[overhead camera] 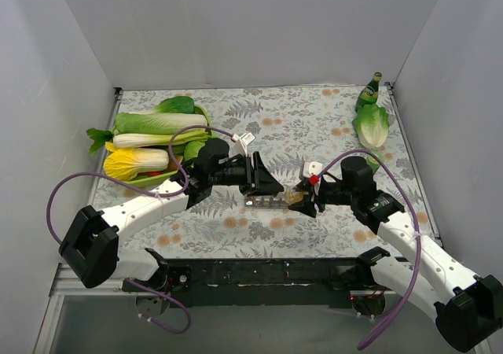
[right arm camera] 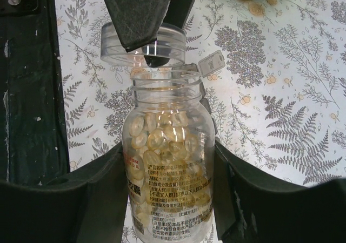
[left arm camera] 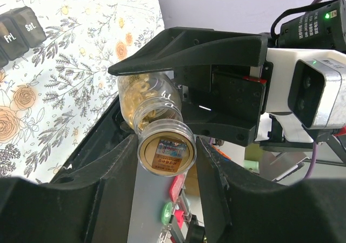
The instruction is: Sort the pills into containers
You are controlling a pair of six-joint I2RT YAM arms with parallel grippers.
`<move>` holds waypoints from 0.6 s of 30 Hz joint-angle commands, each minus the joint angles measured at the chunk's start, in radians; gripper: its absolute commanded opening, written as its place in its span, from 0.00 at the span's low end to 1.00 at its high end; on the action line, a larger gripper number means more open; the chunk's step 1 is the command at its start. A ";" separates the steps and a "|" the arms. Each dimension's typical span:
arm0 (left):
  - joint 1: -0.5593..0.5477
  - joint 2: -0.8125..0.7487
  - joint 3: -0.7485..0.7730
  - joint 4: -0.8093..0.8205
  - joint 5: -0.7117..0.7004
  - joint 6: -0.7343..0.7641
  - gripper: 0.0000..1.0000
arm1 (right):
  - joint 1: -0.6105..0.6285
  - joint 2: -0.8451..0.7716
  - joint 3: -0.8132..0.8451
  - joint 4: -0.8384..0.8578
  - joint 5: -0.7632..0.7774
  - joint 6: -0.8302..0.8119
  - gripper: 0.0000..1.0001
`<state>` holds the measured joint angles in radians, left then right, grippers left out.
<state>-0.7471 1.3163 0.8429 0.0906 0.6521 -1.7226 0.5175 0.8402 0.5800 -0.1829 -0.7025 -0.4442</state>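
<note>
Containers (overhead camera: 266, 202), a short strip of joined compartments, lie on the leaf-patterned table (overhead camera: 314, 126) at the centre of the overhead view, between both grippers. The right gripper (right arm camera: 167, 170) is clamped on a tipped clear pill bottle (right arm camera: 167, 140) full of yellow capsules (right arm camera: 159, 137). The left gripper (left arm camera: 165, 159) clamps the clear lid (left arm camera: 166, 152), just off the bottle's open mouth.

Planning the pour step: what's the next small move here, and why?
Probably draw the left claw back, taking the clear lid with it. The lid looks already off the pill bottle, which the right claw grips, yet it sits just past the open mouth. That would block tipping pills toward the containers.
</note>
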 commanded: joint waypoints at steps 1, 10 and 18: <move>-0.006 -0.008 0.027 0.020 -0.023 -0.011 0.21 | 0.006 0.000 0.058 0.022 0.000 0.019 0.13; -0.008 -0.006 0.018 0.009 -0.075 -0.020 0.21 | 0.009 0.007 0.070 0.014 0.003 0.027 0.13; -0.008 0.006 0.028 -0.008 -0.083 -0.017 0.21 | 0.010 0.010 0.072 0.013 -0.003 0.029 0.13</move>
<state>-0.7498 1.3201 0.8429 0.0891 0.5835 -1.7439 0.5213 0.8520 0.6025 -0.1852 -0.6941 -0.4221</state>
